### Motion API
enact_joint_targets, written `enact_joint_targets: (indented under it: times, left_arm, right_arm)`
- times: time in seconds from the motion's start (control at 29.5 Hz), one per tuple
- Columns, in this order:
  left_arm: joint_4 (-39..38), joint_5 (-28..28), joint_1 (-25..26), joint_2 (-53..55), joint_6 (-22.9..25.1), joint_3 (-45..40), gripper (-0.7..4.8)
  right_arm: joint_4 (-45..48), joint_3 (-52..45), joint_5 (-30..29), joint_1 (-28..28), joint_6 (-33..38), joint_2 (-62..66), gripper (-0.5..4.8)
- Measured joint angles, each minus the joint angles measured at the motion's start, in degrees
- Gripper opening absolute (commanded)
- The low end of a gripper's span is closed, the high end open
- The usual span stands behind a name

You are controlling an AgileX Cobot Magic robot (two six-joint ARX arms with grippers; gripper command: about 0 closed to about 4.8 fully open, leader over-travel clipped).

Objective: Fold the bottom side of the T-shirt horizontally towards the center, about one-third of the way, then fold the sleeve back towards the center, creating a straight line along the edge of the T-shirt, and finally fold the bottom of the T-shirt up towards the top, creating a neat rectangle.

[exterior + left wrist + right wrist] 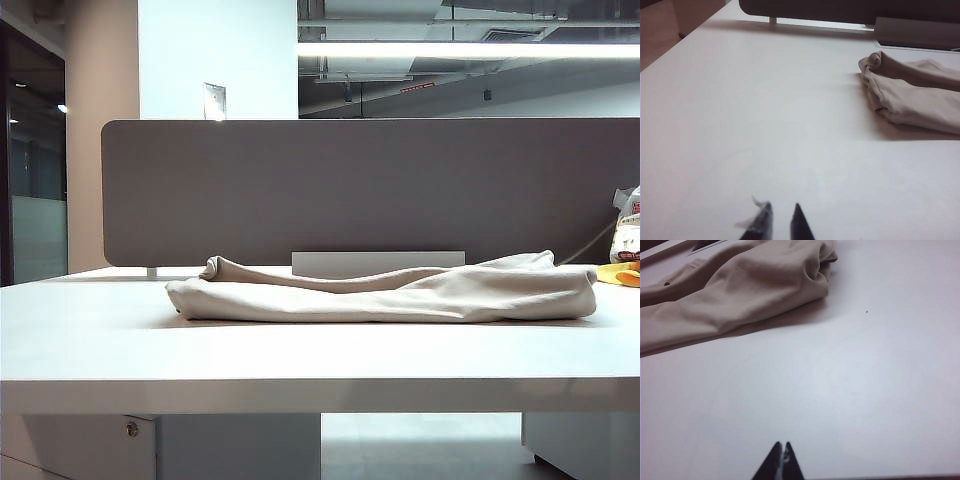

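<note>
Exterior view: T-shirt [385,293], beige, folded into a long low bundle, lying across the middle of the white table [300,350], in front of the grey partition panel [370,190]. Rumpled fold raised along the far side of the T-shirt; rounded folded end at each side. Yellow-and-white packet [627,245] at the table's edge, beyond the T-shirt's right-hand end, with a yellow item just beside it. Neither arm nor gripper visible here.

Left wrist view: left gripper [781,220] above bare table [740,110], well apart from the T-shirt [912,95]. Two dark fingertips [762,222] nearly together, a narrow gap between them, nothing clearly held; a pale wisp beside one tip, too blurred to identify. Only one bunched end of the T-shirt visible, with partition panel [850,9] beyond it. Packet outside this view.

Right wrist view: right gripper [781,462] above bare table [865,380], well apart from the T-shirt [745,285]. Fingertips [772,465] pressed together, nothing between them. Opposite end of the T-shirt visible, folded over on itself with a deep crease and a shadow beneath. A small dark speck [867,311] on the table near the T-shirt, seen in no other view.
</note>
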Motion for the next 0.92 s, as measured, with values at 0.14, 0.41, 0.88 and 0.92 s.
enact_joint_targets:
  times: [0.14, 0.41, 0.88, 0.92]
  left_arm:
    - [0.0, 0.0, 0.0, 0.0, 0.0, 0.0, 0.53]
    - [0.0, 0.0, 0.0, 0.0, 0.0, 0.0, 0.53]
    - [0.0, 0.0, 0.0, 0.0, 0.0, 0.0, 0.53]
    - [0.0, 0.0, 0.0, 0.0, 0.0, 0.0, 0.52]
  right_arm:
    - [0.0, 0.0, 0.0, 0.0, -0.1, 0.0, -0.06]
    - [-4.4, 0.0, 5.7, 4.2, -5.1, -11.2, -0.06]
    - [-15.4, 0.0, 28.9, 17.5, -16.6, -33.8, -0.06]
    - [-16.2, 0.0, 28.8, 17.5, -16.6, -34.3, -0.06]
